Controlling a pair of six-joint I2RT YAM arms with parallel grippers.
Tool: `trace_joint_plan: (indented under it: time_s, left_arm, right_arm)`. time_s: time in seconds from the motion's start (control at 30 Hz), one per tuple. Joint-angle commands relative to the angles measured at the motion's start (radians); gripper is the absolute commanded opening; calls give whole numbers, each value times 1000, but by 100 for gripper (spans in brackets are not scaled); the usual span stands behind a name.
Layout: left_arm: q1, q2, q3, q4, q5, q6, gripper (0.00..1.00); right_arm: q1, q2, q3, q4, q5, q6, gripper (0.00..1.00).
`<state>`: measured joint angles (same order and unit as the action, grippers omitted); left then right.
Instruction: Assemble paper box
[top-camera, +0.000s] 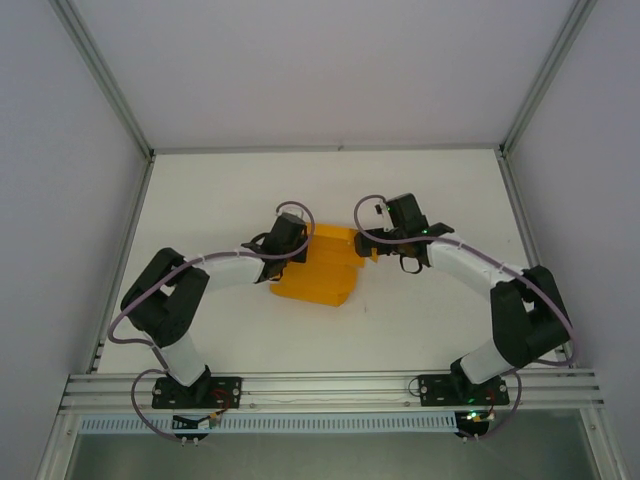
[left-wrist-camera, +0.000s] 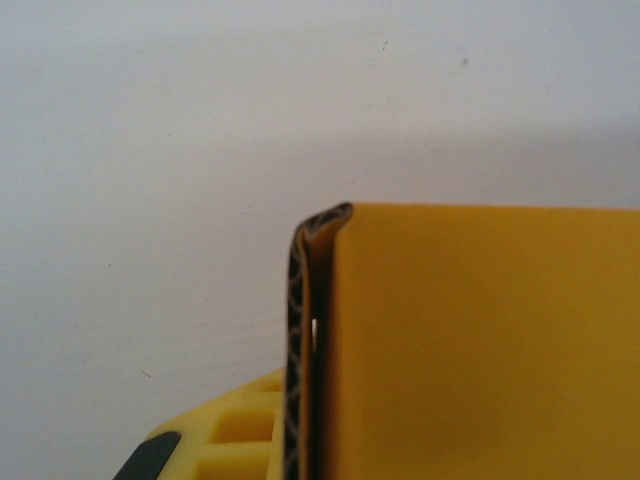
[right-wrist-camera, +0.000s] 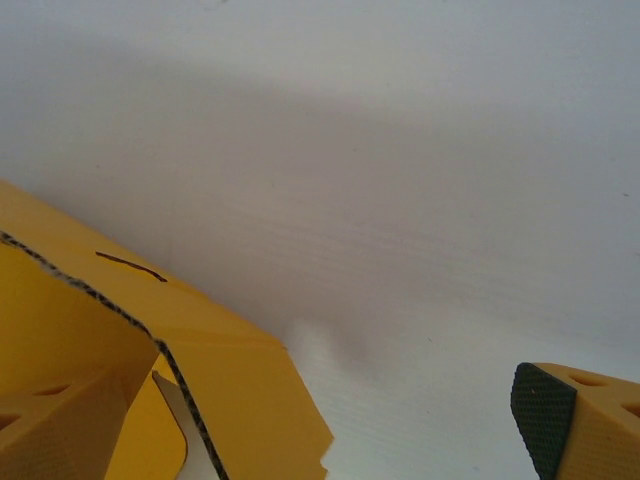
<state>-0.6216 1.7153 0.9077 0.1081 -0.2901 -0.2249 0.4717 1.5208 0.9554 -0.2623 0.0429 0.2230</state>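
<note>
The white table (top-camera: 430, 310) carries the orange-yellow paper box (top-camera: 318, 275), partly folded, lying between the two pincers. The left gripper (top-camera: 303, 248) is clenched on an upright wall of its card. The right gripper (top-camera: 368, 246) is released, and a flap reaches in between its spread fingers (right-wrist-camera: 560, 415).

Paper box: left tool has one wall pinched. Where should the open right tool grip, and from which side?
Grip the free flap on the paper box's right side, coming from the right. Its thin card edge sits inside the right tool's open gap, so the fingers can likely close across its faces while the left tool holds the opposite wall.
</note>
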Motion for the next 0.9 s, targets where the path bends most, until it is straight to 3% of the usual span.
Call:
trace_joint_plan:
  time_s: [0.0, 0.37, 0.63, 0.87]
  left_arm:
    - [-8, -39, 33, -41, 14, -38, 0]
    - [-11, -55, 39, -35, 110, -144, 0]
    - [-12, -65, 63, -83, 119, -186, 0]
    - [-10, -103, 41, -72, 84, -191, 0]
  right_arm:
    - [16, 14, 21, 109, -38, 35, 100]
    - [48, 39, -89, 590, 3, 249, 100]
    - [93, 26, -115, 634, 143, 205, 100]
    - [93, -33, -127, 466, 158, 167, 100]
